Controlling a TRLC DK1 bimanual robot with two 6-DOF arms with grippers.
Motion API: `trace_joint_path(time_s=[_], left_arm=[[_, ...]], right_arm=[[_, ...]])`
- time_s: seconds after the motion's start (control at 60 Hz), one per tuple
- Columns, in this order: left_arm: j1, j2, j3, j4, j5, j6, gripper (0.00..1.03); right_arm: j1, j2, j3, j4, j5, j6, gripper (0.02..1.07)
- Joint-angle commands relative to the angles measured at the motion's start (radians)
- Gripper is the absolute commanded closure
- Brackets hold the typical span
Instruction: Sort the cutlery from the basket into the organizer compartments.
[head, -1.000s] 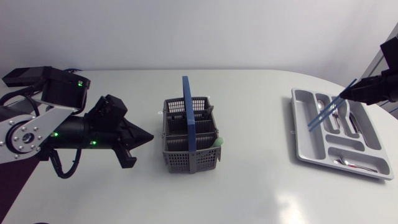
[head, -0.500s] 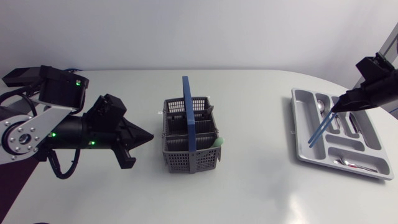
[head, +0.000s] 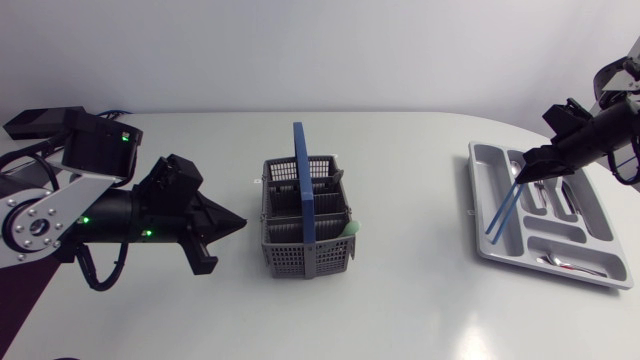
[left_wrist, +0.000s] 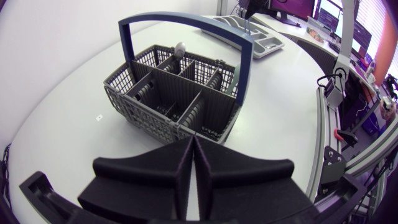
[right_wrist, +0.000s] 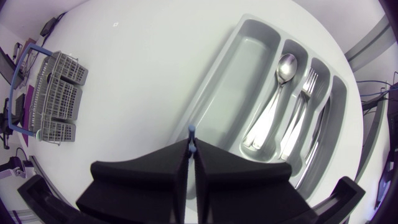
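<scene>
My right gripper (head: 524, 170) (right_wrist: 191, 144) is clamped on the upper end of a pair of blue chopsticks (head: 502, 206). In the right wrist view only their blue tip (right_wrist: 192, 130) shows, pinched between the two fingers. From the head view the chopsticks slant down from the gripper over the organizer (head: 484, 162) (right_wrist: 249, 55). They lie along its long outer compartment, the one nearest the basket. Their lower ends are near that compartment's front corner; I cannot tell whether they touch the organizer.

The grey organizer lies on the right part of the desk (head: 400, 310). In the compartment next to the bare outer one lies a spoon (right_wrist: 277, 84), and forks (right_wrist: 303, 102) lie in the one after that. The compartment beyond holds more metal cutlery that I cannot make out clearly.

The grey cutlery basket (head: 300, 258) (left_wrist: 158, 121) (right_wrist: 53, 102) stands mid-desk, well apart from the organizer, its blue handle (head: 303, 180) upright. A pale green utensil (head: 352, 228) sticks out at the corner on the organizer's side; what kind it is I cannot tell.

My left gripper (head: 238, 221) (left_wrist: 193, 148) is beside the basket, pointing at it without touching. Its fingers are pressed together with nothing between them.
</scene>
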Motion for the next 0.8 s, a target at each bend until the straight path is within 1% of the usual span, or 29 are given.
trace_joint_path(time_s=[0.0,0.05,0.15,0.533,0.55,0.583,0.65,0.733,0.783], left_arm=[[-0.006,-0.010,-0.023,-0.008,0.005,0.014,0.98],[-0.006,-0.009,-0.025,-0.008,0.005,0.014,0.98],[-0.006,-0.010,-0.025,-0.008,0.005,0.014,0.98],[-0.008,-0.015,-0.022,-0.019,0.003,0.013,0.98],[-0.008,-0.016,-0.022,-0.020,0.003,0.013,0.98],[-0.008,-0.021,-0.020,-0.025,0.003,0.013,0.98],[-0.006,-0.030,-0.022,-0.033,0.003,0.013,0.98],[-0.005,-0.044,-0.023,-0.043,0.003,0.013,0.98],[-0.005,-0.058,-0.026,-0.051,0.003,0.014,0.98]], right_arm=[[-0.004,0.102,0.061,-0.037,0.006,0.006,1.02],[-0.004,0.152,0.098,-0.057,0.005,0.007,1.02],[-0.002,0.232,0.160,-0.059,0.003,0.030,1.02],[0.002,0.428,0.353,0.009,0.019,0.162,1.01],[0.004,0.433,0.356,0.013,0.023,0.168,1.00],[0.005,0.436,0.359,0.025,0.031,0.178,0.95],[0.013,0.436,0.356,0.038,0.037,0.184,0.81],[0.021,0.411,0.338,0.053,0.037,0.185,0.68],[0.027,0.375,0.305,0.079,0.037,0.185,0.57]])
